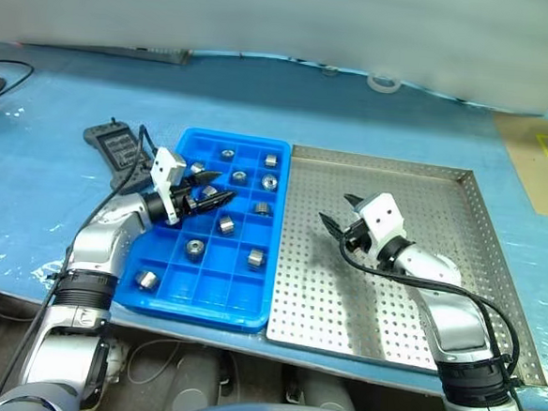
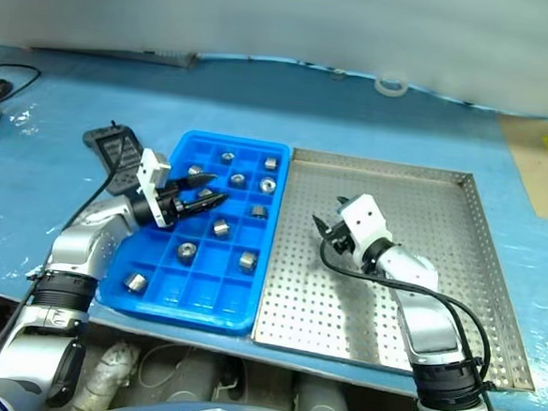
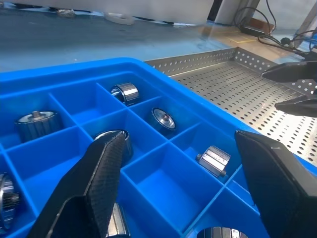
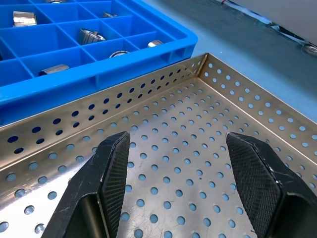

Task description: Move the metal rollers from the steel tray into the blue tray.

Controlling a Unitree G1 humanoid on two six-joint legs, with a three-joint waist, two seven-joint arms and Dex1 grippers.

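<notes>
The blue tray (image 1: 201, 304) lies left of the steel tray (image 1: 425, 202), and the two sit side by side. Several metal rollers rest in the blue tray's compartments, such as one (image 1: 226, 225) near the middle, one (image 1: 146, 278) at the front left corner, and one (image 3: 214, 159) lying on its side. My left gripper (image 1: 225, 186) hovers open over the blue tray's middle rows with nothing between its fingers (image 3: 106, 163). My right gripper (image 1: 335, 207) stands open and empty over the steel tray's bare perforated floor (image 4: 178, 163), near its left rim.
A black handheld device (image 1: 116, 145) lies just left of the blue tray. A tape ring (image 1: 384, 82) sits at the back of the blue table. Cardboard (image 1: 545, 159) with a yellow marking lies at the right. Both trays reach the table's front edge.
</notes>
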